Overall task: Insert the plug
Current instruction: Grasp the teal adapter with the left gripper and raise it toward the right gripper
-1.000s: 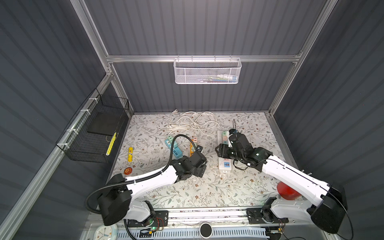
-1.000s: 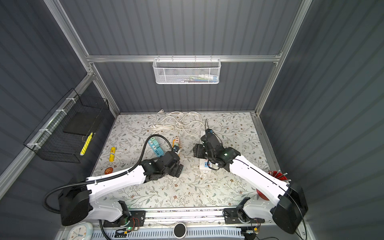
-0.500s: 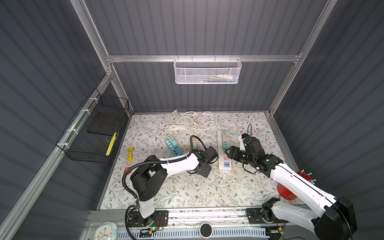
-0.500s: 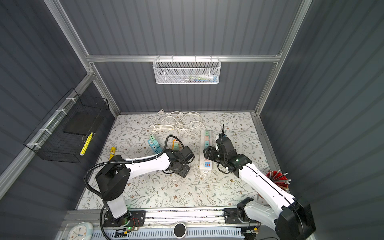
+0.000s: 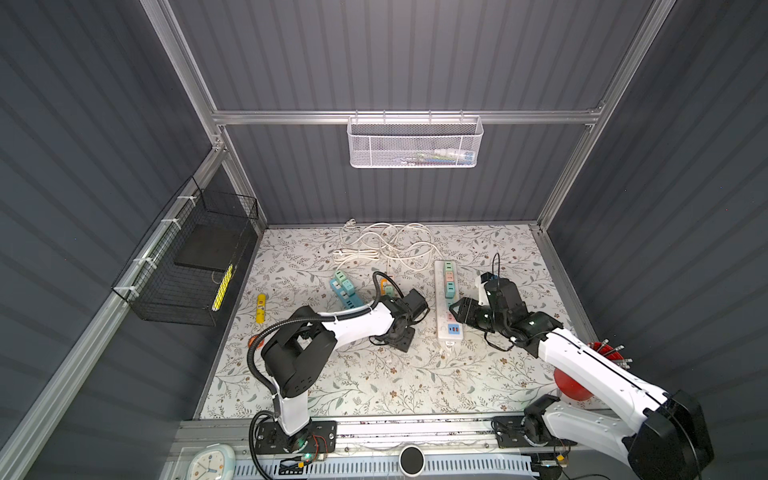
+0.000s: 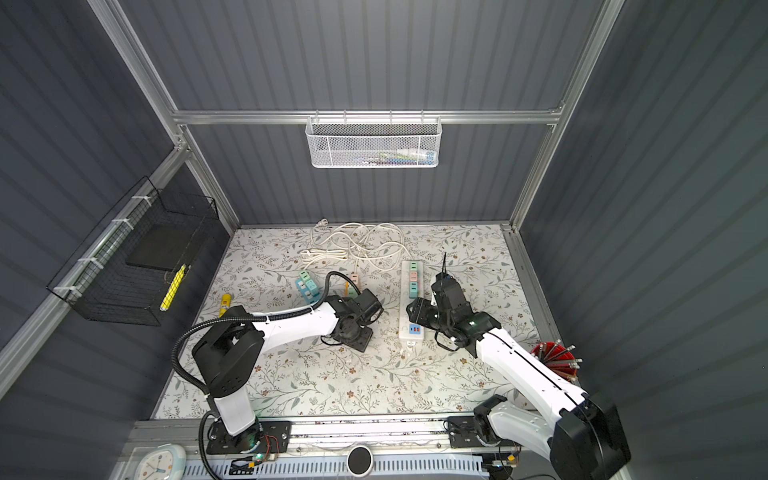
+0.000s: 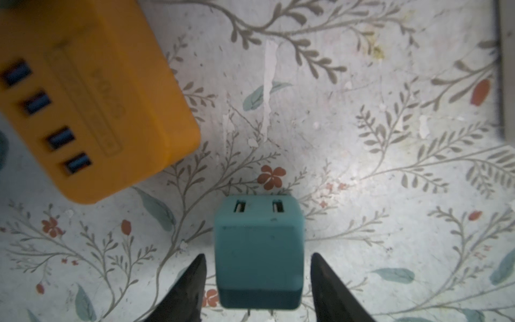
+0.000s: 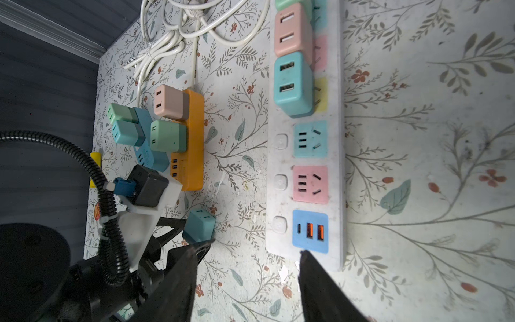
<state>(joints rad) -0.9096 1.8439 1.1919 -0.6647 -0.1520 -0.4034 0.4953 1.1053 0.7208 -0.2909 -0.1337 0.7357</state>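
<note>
Teal plug (image 7: 257, 251) lies between spread left fingers (image 7: 184, 292), edges clear; right fingers (image 8: 317, 292) spread too.

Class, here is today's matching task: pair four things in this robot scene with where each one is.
Things:
1 teal adapter
2 white power strip
3 white cable
4 mesh basket

Places:
A hung on the back wall
B between the open jaws of the left gripper
C coiled at the far edge of the table
D beside the right gripper, adapters plugged in

Pairs: 1-B, 2-D, 3-C, 4-A

A white mesh basket (image 5: 415, 145) hangs at the back, a black wire basket (image 5: 174, 301) at the left.
</note>
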